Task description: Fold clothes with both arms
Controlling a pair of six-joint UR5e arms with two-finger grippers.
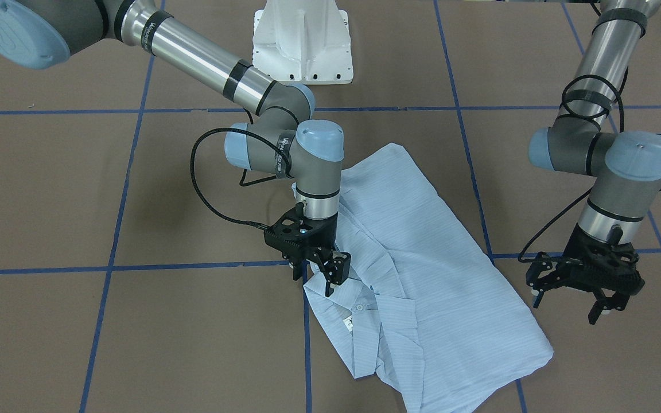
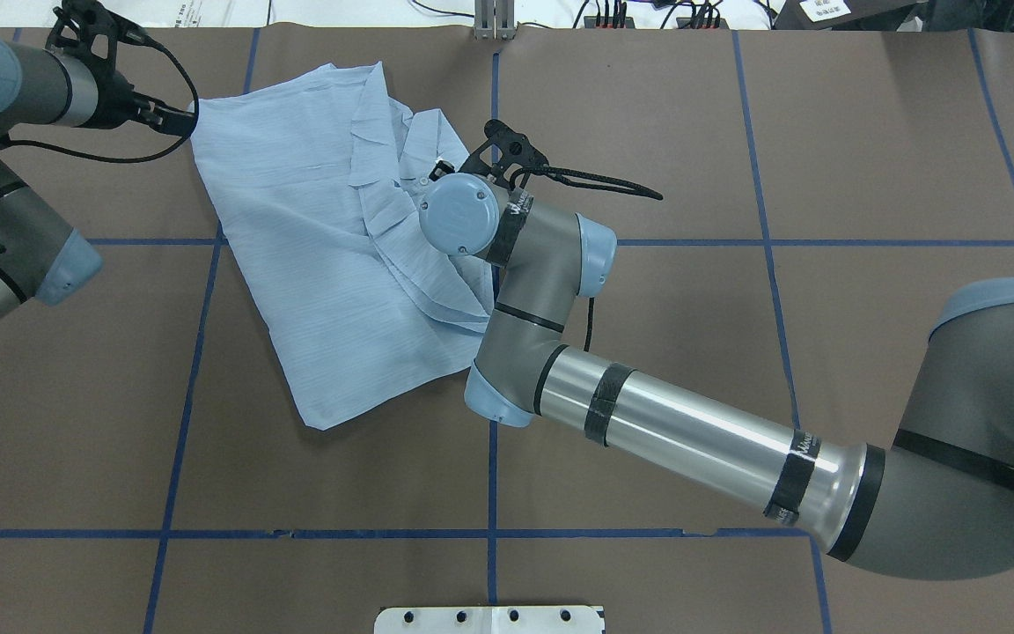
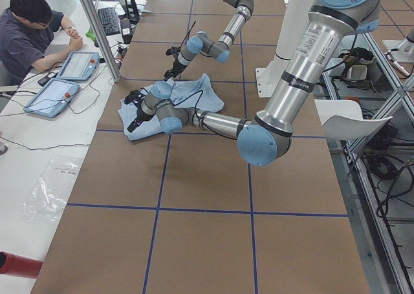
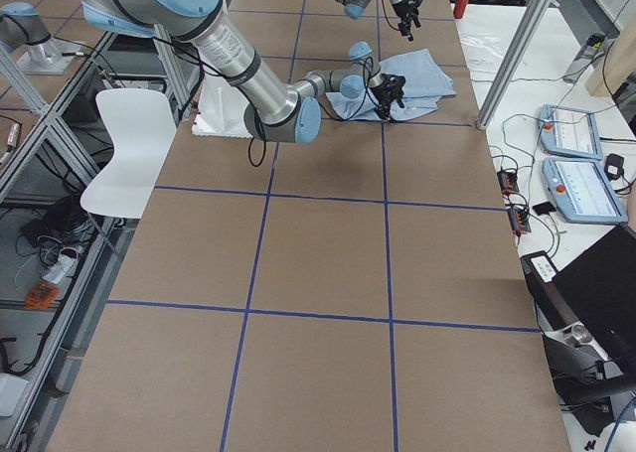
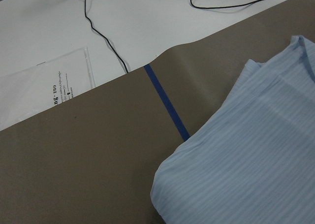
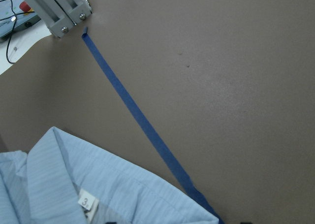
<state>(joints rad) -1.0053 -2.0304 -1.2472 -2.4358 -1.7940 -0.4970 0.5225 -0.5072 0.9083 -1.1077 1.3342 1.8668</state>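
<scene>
The light blue shirt (image 1: 422, 275) lies folded on the brown table, collar and neck label (image 1: 349, 322) facing up; it also shows in the overhead view (image 2: 322, 255). My right gripper (image 1: 313, 284) is open, low over the shirt's collar edge; the right wrist view shows the collar and label (image 6: 86, 203) just below it. My left gripper (image 1: 566, 308) is open and empty, hovering above the table beside the shirt's other side. In the overhead view the left gripper (image 2: 174, 119) is close to the shirt's corner. The left wrist view shows the shirt's folded edge (image 5: 236, 175).
The white pedestal base (image 1: 302, 46) stands at the robot's side of the table. Blue tape lines (image 1: 112, 267) grid the brown surface. A metal post (image 6: 54, 12) stands at the far table edge. An operator (image 3: 26, 35) sits by tablets (image 3: 65, 74) past that edge.
</scene>
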